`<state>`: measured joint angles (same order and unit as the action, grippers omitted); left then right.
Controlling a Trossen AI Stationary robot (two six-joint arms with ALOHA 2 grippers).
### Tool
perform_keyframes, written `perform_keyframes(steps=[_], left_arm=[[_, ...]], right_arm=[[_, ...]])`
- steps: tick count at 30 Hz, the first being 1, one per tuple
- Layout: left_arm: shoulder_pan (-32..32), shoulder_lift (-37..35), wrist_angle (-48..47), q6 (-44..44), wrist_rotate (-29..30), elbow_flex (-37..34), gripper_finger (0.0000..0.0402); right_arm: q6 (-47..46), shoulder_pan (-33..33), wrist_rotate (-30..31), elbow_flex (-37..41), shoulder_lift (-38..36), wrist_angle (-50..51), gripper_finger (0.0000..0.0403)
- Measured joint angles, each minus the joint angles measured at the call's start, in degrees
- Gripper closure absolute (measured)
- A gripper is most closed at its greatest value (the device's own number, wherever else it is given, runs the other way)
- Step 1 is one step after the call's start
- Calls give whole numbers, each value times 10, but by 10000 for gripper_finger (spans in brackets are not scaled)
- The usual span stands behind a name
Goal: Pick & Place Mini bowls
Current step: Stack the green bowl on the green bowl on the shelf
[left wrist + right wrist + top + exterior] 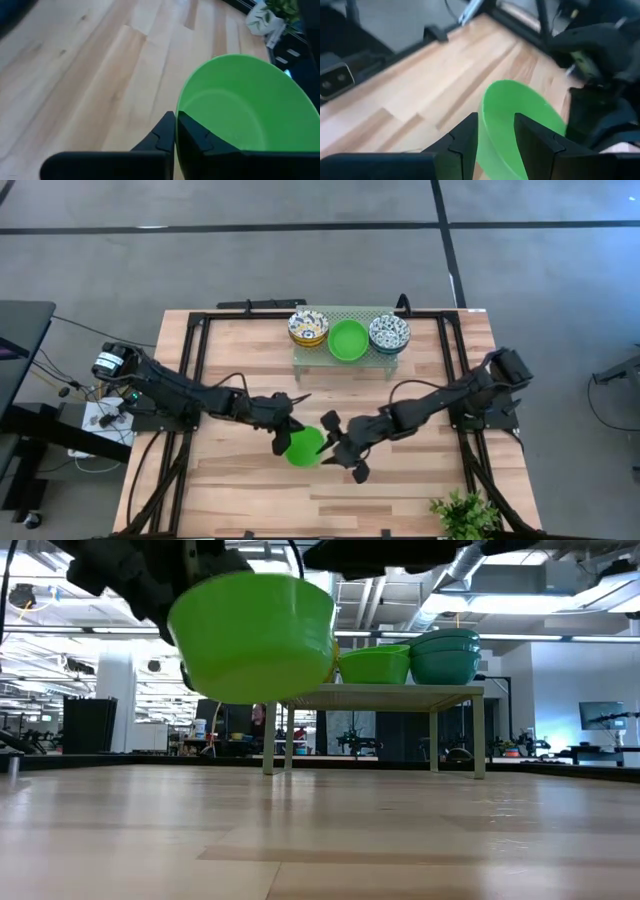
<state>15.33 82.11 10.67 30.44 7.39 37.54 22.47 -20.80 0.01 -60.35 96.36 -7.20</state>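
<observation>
Item: plain green mini bowl (pixel 304 447), mid-bench, held clear of the wood. Left claw (pixel 284 434) clamped on its rim; right claw (pixel 495 137) fingers apart astride the opposite rim, apparently for a handover. Other bowls: yellow-centred (pixel 308 328), green (pixel 348 340), blue-patterned (pixel 389 333) on a small rack (pixel 336 361) at the far edge. Plant (pixel 463 515) at near right corner. Nothing obstructs.

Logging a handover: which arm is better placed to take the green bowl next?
Right, probably: the right end effector straddles the green bowl's rim, open, needing only to close. The left end effector grips the other side.
</observation>
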Motion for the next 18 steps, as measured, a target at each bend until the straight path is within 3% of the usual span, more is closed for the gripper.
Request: perform_keyframes(steps=[10, 18], left_arm=[[-15, 0, -2, -14, 1, 0, 386], [-14, 0, -5, -44, -2, 0, 383]], right_arm=[[-14, 22, 0, -164, 82, 267, 281], [2, 33, -4, -207, 110, 308, 298]])
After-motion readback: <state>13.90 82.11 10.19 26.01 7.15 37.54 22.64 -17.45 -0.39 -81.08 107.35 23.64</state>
